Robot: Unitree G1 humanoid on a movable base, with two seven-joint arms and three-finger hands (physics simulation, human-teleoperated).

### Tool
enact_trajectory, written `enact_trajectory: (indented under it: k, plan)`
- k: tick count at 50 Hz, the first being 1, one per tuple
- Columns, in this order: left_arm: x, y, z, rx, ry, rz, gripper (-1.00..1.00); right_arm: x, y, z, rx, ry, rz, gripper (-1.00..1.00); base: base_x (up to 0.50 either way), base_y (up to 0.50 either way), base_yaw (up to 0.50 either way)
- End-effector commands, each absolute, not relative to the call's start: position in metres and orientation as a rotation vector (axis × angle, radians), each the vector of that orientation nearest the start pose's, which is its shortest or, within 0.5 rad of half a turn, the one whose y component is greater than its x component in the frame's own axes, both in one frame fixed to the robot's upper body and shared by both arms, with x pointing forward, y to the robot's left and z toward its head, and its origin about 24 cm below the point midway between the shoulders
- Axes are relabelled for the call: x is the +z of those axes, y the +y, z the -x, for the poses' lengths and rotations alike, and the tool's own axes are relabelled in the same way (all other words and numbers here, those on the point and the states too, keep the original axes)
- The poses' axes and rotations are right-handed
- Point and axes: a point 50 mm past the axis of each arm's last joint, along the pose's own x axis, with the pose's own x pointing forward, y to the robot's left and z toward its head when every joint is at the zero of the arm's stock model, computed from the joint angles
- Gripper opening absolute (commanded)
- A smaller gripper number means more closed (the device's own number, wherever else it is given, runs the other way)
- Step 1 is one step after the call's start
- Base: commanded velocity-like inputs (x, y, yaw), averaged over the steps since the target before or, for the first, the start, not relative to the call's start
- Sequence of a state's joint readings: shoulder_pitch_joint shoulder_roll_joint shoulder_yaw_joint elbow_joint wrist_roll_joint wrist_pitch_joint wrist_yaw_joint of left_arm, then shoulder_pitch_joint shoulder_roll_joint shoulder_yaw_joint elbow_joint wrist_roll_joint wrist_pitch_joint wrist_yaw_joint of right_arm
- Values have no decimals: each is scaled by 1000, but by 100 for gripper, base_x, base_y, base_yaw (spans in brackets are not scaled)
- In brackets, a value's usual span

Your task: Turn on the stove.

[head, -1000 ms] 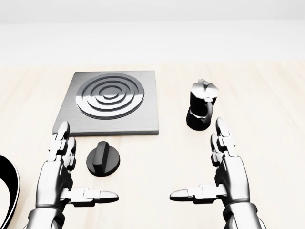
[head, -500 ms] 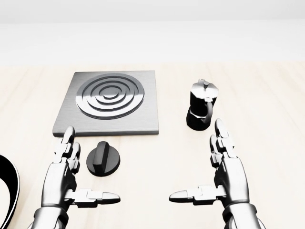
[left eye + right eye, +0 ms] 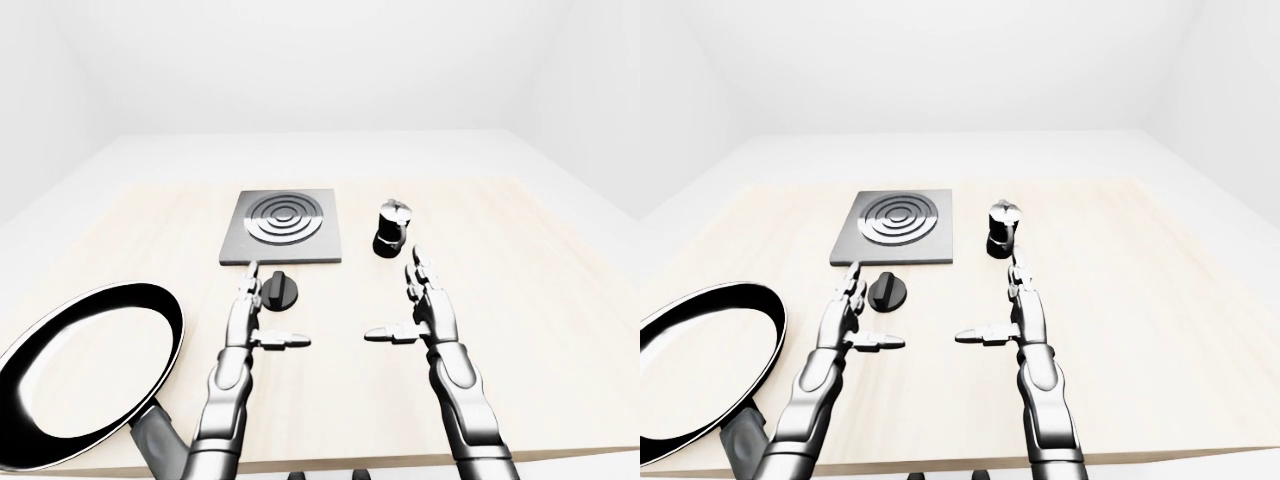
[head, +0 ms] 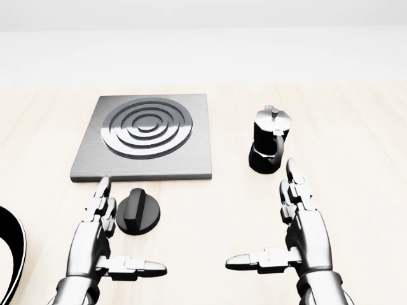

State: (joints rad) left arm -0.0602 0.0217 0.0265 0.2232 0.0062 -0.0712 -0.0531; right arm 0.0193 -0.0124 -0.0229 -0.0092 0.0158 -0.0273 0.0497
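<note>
left hand point(image 4: 95, 238) is spread flat and has slid in toward the knob point(image 4: 137, 211), fingertips now just beside it, so a grab looks close. right hand point(image 4: 299, 235) is spread too, parked below the moka pot point(image 4: 269, 147). knob sits just below the stove point(image 4: 145, 136). only the eye views show most of the pan point(image 3: 85, 370), far left of the knob on the bench point(image 3: 540, 330).

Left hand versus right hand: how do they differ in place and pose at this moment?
The left hand sits right beside the black stove knob, its fingers alongside the knob's left edge; the right hand has nothing beside it but bare table, with the moka pot above its fingertips. The left hand leans toward the knob; the right hand points straighter up the view. Both are open, thumbs pointing inward, holding nothing.
</note>
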Motion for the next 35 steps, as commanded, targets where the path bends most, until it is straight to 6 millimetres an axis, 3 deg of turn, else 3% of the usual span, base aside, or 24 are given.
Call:
enact_trajectory:
  k: [1,29,35]
  plan:
    - [6,149,-261,-58,111,-34,100,41,-155,-250,23,-16,-2,100,0,0,0]
    - [-9,144,-259,-84,176,-44,100,41,-156,-249,22,-15,-3,100,0,0,0]
    - [-4,140,-258,-98,151,-49,100,42,-156,-250,22,-15,-3,100,0,0,0]
